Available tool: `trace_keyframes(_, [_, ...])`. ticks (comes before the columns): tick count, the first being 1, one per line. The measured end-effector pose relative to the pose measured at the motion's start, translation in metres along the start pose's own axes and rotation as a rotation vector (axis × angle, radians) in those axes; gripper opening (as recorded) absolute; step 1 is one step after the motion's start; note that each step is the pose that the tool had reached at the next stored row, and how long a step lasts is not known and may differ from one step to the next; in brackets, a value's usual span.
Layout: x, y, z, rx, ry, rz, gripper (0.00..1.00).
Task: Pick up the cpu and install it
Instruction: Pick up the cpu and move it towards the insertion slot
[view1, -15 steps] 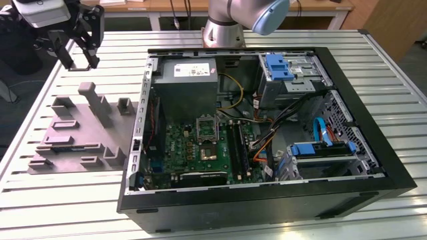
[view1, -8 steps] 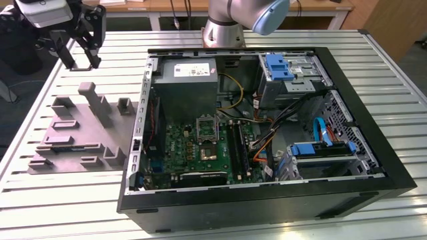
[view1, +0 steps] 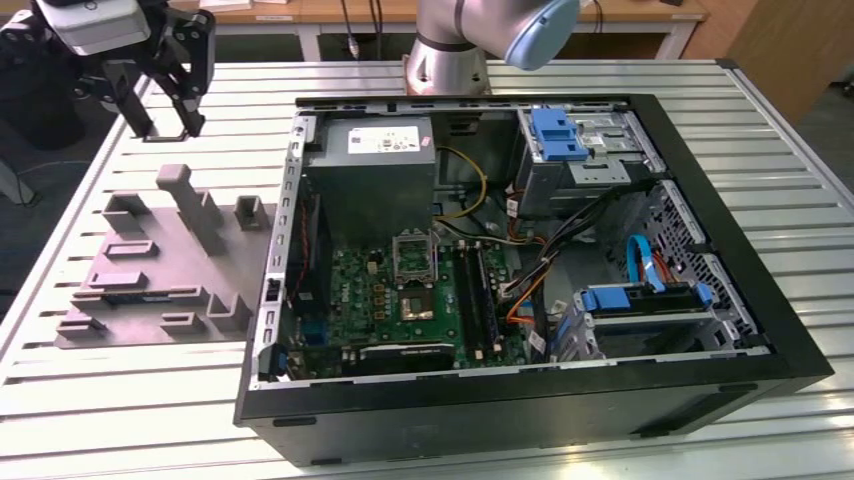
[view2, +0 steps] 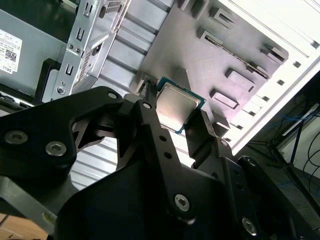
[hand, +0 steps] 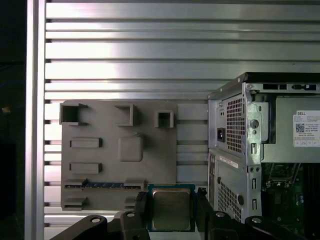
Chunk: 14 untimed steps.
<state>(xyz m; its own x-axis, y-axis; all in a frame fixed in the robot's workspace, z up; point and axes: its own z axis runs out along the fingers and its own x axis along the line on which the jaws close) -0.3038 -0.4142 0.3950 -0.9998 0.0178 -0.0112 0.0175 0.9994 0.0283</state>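
Between the black fingers (hand: 202, 207) of the gripper (hand: 171, 207) sits the cpu (hand: 171, 209), pinched by two opposite edges. The jaws are closed narrowly on it, and its pale metal face with a greenish rim shows in both wrist views. In the second wrist view the chip is held tilted, clear of the surface beneath it.

Below the chip in the first wrist view lies the grey plastic fixture (hand: 120, 150), a flat plate with raised blocks and shallow recesses, resting on the slatted aluminium table (hand: 150, 50). Just beside the fixture stands the open computer case (hand: 240, 130).

From the exterior view, the gripper (view1: 167, 125) hangs above the table at the exterior view's left, over the far end of the fixture (view1: 147, 260) and well apart from the case interior. Inside the case (view1: 747, 260) lies the green motherboard (view1: 400, 290) with a metal-framed socket (view1: 414, 255). Farther back are a grey power supply (view1: 380, 170) and a blue drive bracket (view1: 558, 135). The arm's base (view1: 447, 60) stands beyond the case.
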Motion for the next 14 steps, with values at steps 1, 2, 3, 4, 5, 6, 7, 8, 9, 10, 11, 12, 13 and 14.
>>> trace_keyframes(1, [-0.0006, 0.0, 0.0, 0.0, 0.0001, 0.0, 0.47])
trace_keyframes(2, [-0.0012, 0.0, 0.0, 0.0, 0.0, 0.0, 0.47])
trace_keyframes(3, [-0.002, 0.0, 0.0, 0.0, 0.0, 0.0, 0.47])
trace_keyframes(4, [-0.0031, 0.0, 0.0001, -0.0001, 0.0, 0.0, 0.47])
trace_keyframes(5, [-0.0042, 0.0001, 0.0, 0.0, 0.0, 0.0, 0.47])
trace_keyframes(6, [-0.0054, 0.0001, 0.0, 0.0, 0.0, 0.0, 0.47])
trace_keyframes(7, [-0.0067, 0.0001, 0.0001, 0.0, 0.0, 0.0, 0.47])
trace_keyframes(8, [-0.0079, 0.0001, 0.0001, 0.0, 0.0, 0.0, 0.47])
trace_keyframes(9, [-0.009, 0.0002, 0.0001, 0.0, 0.0, 0.0, 0.47])
trace_keyframes(10, [-0.0099, 0.0001, 0.0001, 0.0, 0.0, 0.0, 0.47])
trace_keyframes(11, [-0.0103, -0.0002, 0.0001, 0.0, 0.0, 0.0, 0.47])
trace_keyframes(12, [-0.0107, -0.0013, 0.0001, 0.0001, 0.0001, 0.0, 0.47])
trace_keyframes(13, [-0.011, -0.0026, 0.0001, 0.0, 0.0, 0.0, 0.47])
trace_keyframes(14, [-0.0113, -0.0041, 0.0, 0.0001, 0.0001, 0.0, 0.47])
